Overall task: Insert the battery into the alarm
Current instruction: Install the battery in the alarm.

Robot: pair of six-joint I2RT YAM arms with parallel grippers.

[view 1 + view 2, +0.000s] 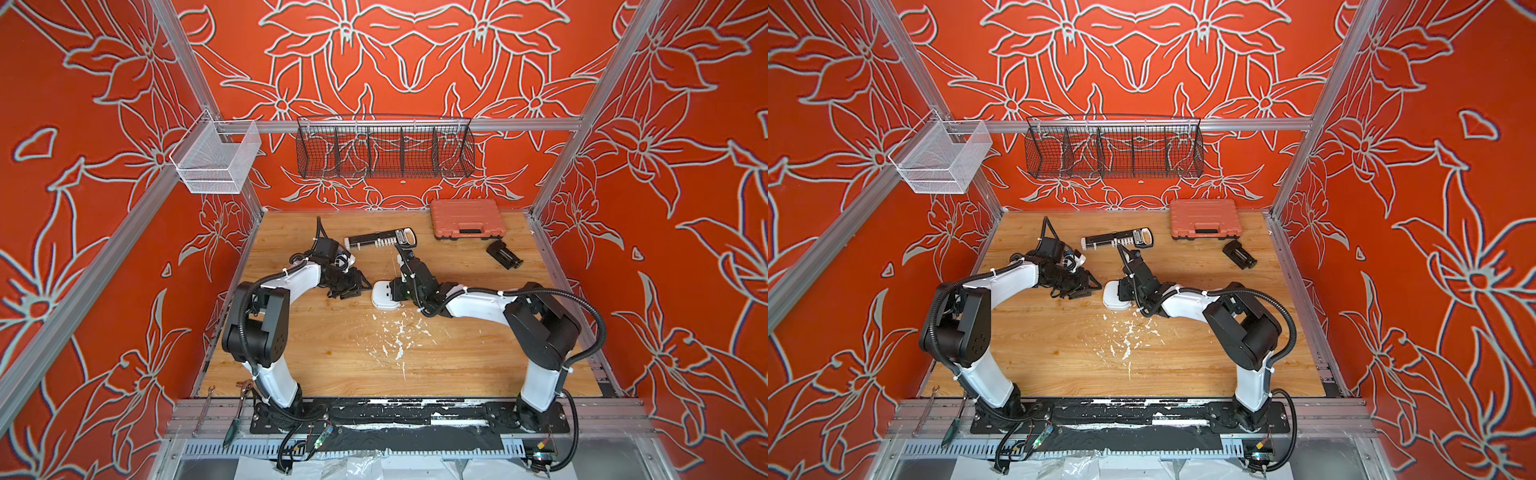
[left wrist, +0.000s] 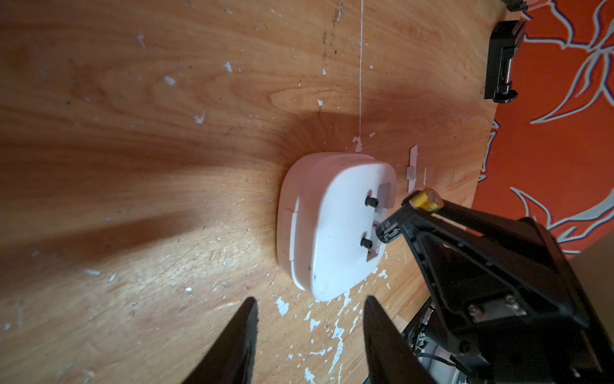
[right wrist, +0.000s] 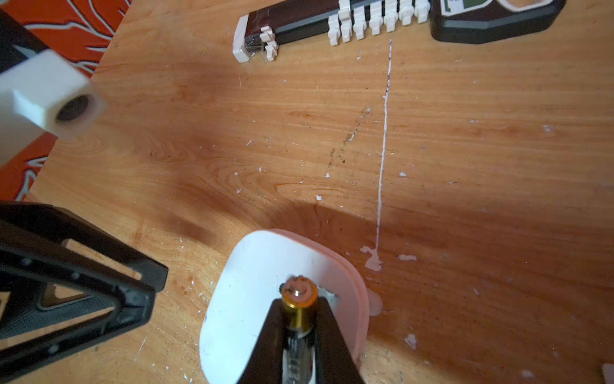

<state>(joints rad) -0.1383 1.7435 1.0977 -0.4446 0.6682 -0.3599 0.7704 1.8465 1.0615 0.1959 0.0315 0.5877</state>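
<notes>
right arm: elbow bent, reaching to counter centre; hand (image 3: 299,303) pinching battery (image 3: 298,320), a dark cylinder with a gold end, tilted at the slot | alarm (image 3: 246,299): smooth white rounded plastic, back up, counter centre | left hand (image 2: 309,299): spread, empty, low beside alarm | far edge: black-white tool (image 1: 380,240), black block (image 1: 503,254), orange case (image 1: 465,218)

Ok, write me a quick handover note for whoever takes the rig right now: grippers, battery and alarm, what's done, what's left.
Grippers: right gripper shut on the battery; left gripper open, empty, beside the alarm, not touching it.
Things: alarm lies back up on the table; battery is tilted, dark end at the recessed slot, gold end raised.
Done: battery gripped and at the slot.
Left: seat it, release.
</notes>
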